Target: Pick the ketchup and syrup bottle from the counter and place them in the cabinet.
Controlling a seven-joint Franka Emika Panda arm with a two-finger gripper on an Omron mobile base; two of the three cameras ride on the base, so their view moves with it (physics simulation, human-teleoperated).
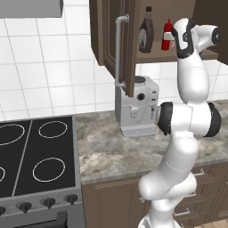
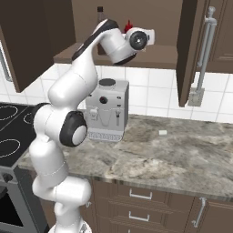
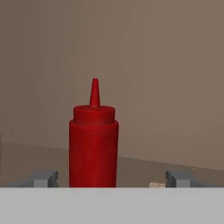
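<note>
The ketchup (image 3: 93, 146) stands upright on the cabinet shelf (image 1: 153, 56), and my gripper (image 3: 111, 178) is open around it. Its fingertips (image 3: 43, 178) stand well apart on either side of the bottle and do not touch it. From the left base view, the ketchup (image 1: 167, 36) is partly hidden by my hand, and the syrup bottle (image 1: 146, 33) stands upright just to its left on the same shelf. The right base view shows the red nozzle of the ketchup (image 2: 129, 25) and the dark cap of the syrup bottle (image 2: 100, 11) above my arm.
The cabinet door (image 1: 113, 40) hangs open with its silver bar handle. A grey coffee machine (image 1: 136, 109) sits on the counter (image 1: 111, 153) under the shelf. A black stovetop (image 1: 35, 156) lies to the left. A small white scrap (image 2: 162, 132) lies on the counter.
</note>
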